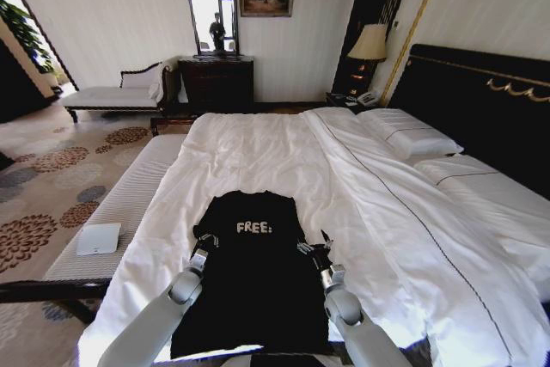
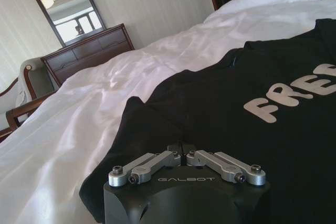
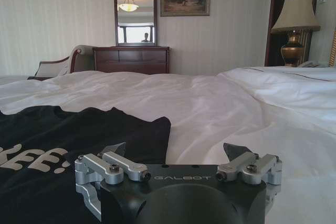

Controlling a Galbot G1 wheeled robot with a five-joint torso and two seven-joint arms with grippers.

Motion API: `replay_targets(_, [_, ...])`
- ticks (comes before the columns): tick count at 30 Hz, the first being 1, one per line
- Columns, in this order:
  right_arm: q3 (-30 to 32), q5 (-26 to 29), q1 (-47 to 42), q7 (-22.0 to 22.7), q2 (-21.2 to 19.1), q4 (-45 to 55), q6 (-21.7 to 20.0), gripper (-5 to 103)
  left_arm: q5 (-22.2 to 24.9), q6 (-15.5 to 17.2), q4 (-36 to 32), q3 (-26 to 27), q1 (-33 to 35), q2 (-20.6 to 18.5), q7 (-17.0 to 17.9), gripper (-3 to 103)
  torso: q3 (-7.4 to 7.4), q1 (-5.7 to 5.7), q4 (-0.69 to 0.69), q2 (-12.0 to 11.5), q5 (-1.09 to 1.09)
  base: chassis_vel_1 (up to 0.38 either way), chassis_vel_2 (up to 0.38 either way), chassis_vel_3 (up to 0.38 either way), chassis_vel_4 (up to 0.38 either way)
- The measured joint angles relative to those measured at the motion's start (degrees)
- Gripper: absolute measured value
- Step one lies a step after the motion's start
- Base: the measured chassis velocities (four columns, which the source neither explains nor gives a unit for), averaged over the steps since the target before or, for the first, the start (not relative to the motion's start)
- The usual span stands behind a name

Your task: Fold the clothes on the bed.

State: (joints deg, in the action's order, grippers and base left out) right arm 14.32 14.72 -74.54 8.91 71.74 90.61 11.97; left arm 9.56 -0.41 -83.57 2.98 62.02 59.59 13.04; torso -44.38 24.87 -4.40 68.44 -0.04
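The clothes are one black T-shirt (image 1: 249, 281) with white "FREE" lettering, lying flat and spread out on the white bed (image 1: 258, 139) right before me. My left gripper (image 1: 204, 241) rests low at the shirt's left sleeve edge. In the left wrist view this gripper (image 2: 181, 151) has its fingers drawn together over the black fabric (image 2: 220, 103); whether any cloth is pinched is hidden. My right gripper (image 1: 314, 248) sits at the shirt's right edge. In the right wrist view it (image 3: 175, 153) stands open, its fingers (image 3: 114, 149) wide apart, the shirt's sleeve (image 3: 131, 129) just ahead.
White pillows (image 1: 408, 133) and a black headboard (image 1: 481, 96) are on the right. A striped bench (image 1: 120, 208) with a white flat object (image 1: 99, 238) runs along the bed's left side. Beyond stand a chaise (image 1: 112, 96), a dark dresser (image 1: 216, 82) and a lamp (image 1: 369, 43).
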Motion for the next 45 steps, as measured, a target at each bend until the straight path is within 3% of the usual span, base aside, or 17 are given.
replay_targets(8, [-0.12,-0.03,-0.08,0.02,0.21,0.04,0.00,100,3.73,0.44,-1.69,1.31,-0.84,-0.71,0.73,0,0.00,0.00,0.00,0.00,0.00,0.000,0.000,0.000,0.000])
replay_targets(21, [0.38,0.27,0.03,0.06,-0.41,0.52,-0.01,100,23.26,6.66,-2.95,10.91,-4.56,-0.68,5.97,0,0.00,0.00,0.00,0.00,0.00,0.000,0.000,0.000,0.000])
replay_targets(27, [0.67,0.42,-0.15,0.06,-0.55,0.69,-0.02,100,26.95,6.96,-0.83,14.25,-4.62,-0.06,6.64,0,0.00,0.00,0.00,0.00,0.00,0.000,0.000,0.000,0.000])
replay_targets(40, [0.70,0.43,-0.19,0.06,-0.66,0.82,-0.02,100,27.73,6.75,0.62,15.58,-4.26,0.97,6.46,0,0.00,-0.01,0.00,0.00,0.00,0.000,0.000,0.000,0.000])
replay_targets(45, [1.14,0.46,-0.59,0.06,-0.77,0.99,-0.03,100,22.96,5.26,-2.86,14.01,-3.80,0.21,5.40,0,0.00,-0.01,0.00,0.00,0.00,0.000,0.000,0.000,0.000])
